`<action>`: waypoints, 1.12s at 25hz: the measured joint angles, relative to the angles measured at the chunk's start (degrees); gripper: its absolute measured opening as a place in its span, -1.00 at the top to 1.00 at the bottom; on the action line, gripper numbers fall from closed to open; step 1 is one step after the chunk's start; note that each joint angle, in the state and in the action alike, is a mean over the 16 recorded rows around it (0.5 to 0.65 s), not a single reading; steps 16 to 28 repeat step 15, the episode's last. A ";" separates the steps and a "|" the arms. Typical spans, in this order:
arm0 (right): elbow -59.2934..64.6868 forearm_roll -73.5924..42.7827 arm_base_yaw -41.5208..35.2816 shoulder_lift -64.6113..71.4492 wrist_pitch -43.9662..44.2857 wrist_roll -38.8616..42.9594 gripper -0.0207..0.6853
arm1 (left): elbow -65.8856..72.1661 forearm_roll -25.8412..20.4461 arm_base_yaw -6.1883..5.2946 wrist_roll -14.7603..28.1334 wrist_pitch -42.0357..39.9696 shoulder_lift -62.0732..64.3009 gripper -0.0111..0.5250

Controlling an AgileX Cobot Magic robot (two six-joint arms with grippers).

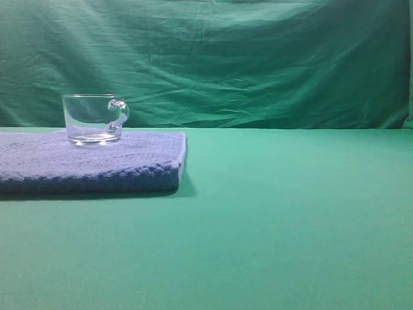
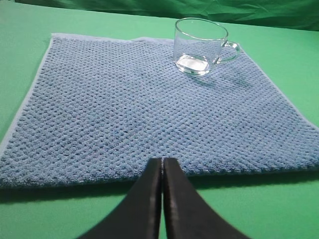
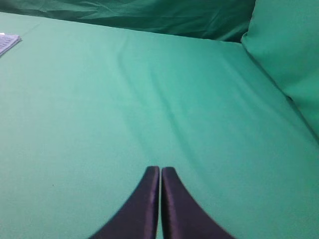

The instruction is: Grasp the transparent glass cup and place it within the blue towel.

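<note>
Green cloth all round: glass cup (image 2: 202,46) already stands at one o'clock on blue towel (image 2: 139,109), my left gripper (image 2: 162,164) and right gripper (image 3: 160,172) pinched together, empty, so I need only stay clear.

Colours: green set, blue towel, clear cup, black grippers.
Blue towel (image 2: 139,109): periwinkle, bumpy waffle weave, paler edge trim, ahead of the black left gripper (image 2: 162,167). Transparent glass cup (image 2: 200,46): colourless, beyond it to the right. Table cloth (image 1: 290,226) and backdrop (image 1: 258,58): plain green. Right gripper (image 3: 160,174): black, green all round.
</note>
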 joint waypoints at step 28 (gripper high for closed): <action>0.00 0.00 0.00 0.00 0.15 0.09 0.94 | 0.00 0.00 0.00 0.00 0.00 0.00 0.96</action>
